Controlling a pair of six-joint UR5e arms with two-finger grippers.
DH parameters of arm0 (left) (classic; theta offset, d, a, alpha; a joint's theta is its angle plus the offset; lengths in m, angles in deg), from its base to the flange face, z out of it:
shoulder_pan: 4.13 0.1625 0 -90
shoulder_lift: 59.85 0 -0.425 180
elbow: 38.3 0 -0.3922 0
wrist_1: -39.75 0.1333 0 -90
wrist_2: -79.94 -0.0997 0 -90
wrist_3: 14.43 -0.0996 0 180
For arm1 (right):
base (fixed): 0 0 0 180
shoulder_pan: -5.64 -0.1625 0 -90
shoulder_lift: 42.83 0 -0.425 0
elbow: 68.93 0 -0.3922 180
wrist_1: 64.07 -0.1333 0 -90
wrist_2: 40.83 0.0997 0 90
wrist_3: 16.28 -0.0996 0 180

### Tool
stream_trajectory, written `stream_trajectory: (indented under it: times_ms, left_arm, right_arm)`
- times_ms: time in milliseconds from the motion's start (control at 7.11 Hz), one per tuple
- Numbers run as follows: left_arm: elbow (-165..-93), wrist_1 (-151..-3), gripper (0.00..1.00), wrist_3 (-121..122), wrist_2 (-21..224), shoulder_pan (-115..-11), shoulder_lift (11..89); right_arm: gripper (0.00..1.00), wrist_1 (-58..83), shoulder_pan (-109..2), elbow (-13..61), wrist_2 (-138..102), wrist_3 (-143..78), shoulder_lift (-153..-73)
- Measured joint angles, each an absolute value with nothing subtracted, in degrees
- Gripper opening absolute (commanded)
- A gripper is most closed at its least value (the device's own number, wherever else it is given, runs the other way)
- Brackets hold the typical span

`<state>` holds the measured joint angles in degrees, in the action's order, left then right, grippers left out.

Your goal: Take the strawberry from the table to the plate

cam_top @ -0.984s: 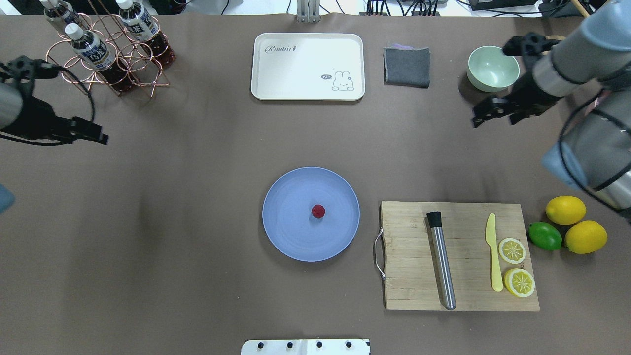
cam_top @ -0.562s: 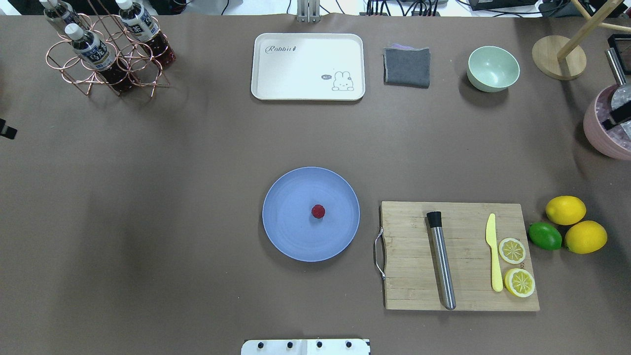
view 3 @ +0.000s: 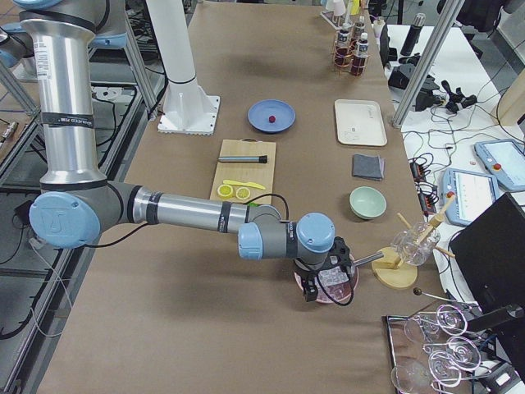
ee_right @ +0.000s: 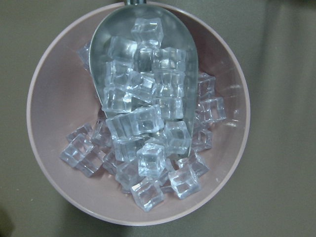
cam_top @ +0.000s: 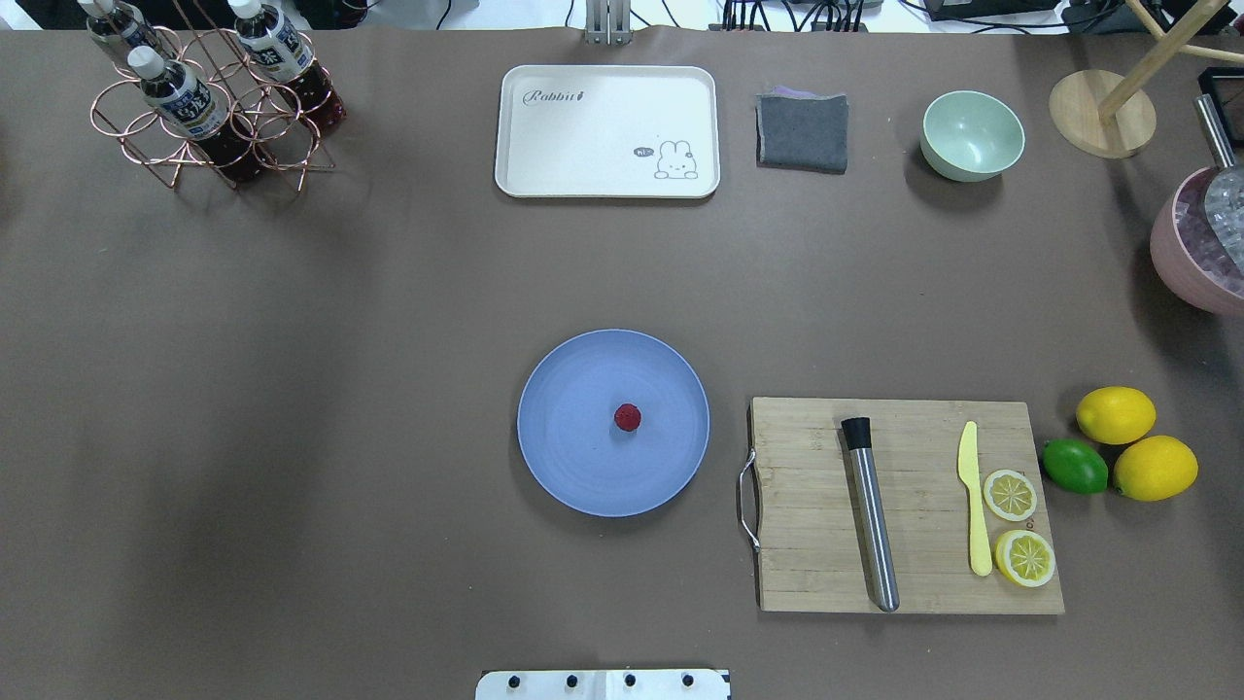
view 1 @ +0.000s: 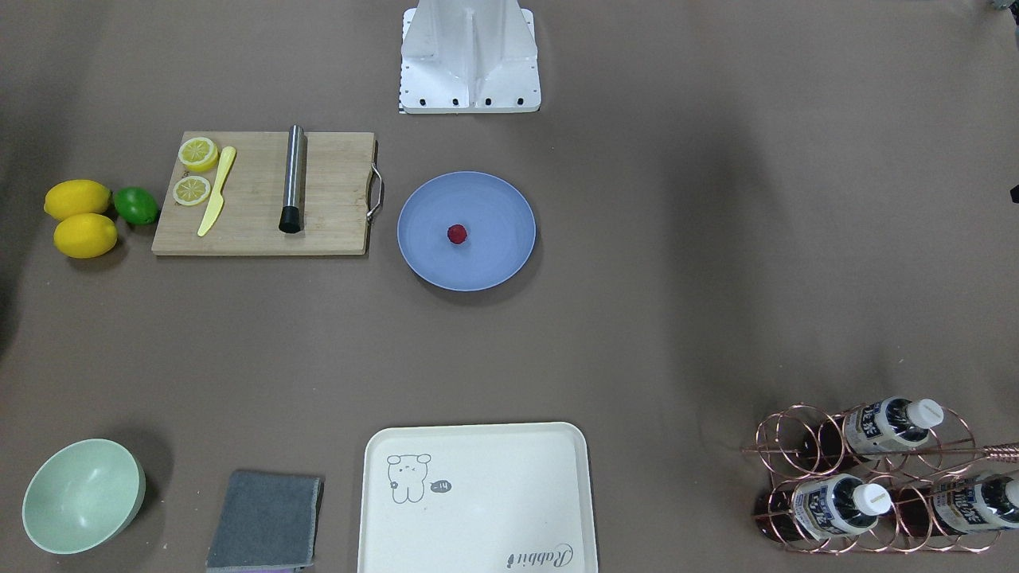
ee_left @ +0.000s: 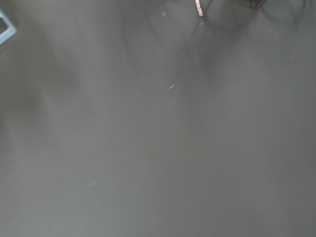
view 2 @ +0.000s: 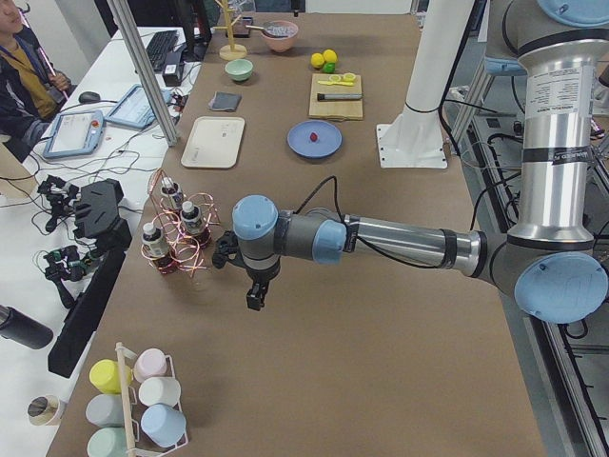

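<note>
strawberry [cam_top: 627,417] lies mid plate [cam_top: 564,476], so the task looks done with nothing left to do; left gripper [view 2: 255,299] and right gripper [view 3: 312,291] hover at the ends of the table [cam_top: 292,389], open or closed i cannot tell.

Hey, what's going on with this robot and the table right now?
Nothing is being handled. The small dark-red strawberry lies in the middle of the round blue-grey plate on the brown table, so the move looks done. The left gripper hangs beside the copper wire bottle rack, the right gripper over the pink bowl of ice cubes; whether either is open cannot be told.
</note>
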<state>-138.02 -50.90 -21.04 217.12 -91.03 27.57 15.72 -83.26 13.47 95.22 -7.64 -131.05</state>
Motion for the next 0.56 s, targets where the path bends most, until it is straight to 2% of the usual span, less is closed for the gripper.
stream_trajectory:
  times_ms: [562]
  left_arm:
    - [-137.7,-50.25,0.97,-22.06,216.9,-92.21,27.39]
  right_arm:
    - [1.0,15.65,-83.39,13.9,95.06,-7.84,-130.92]
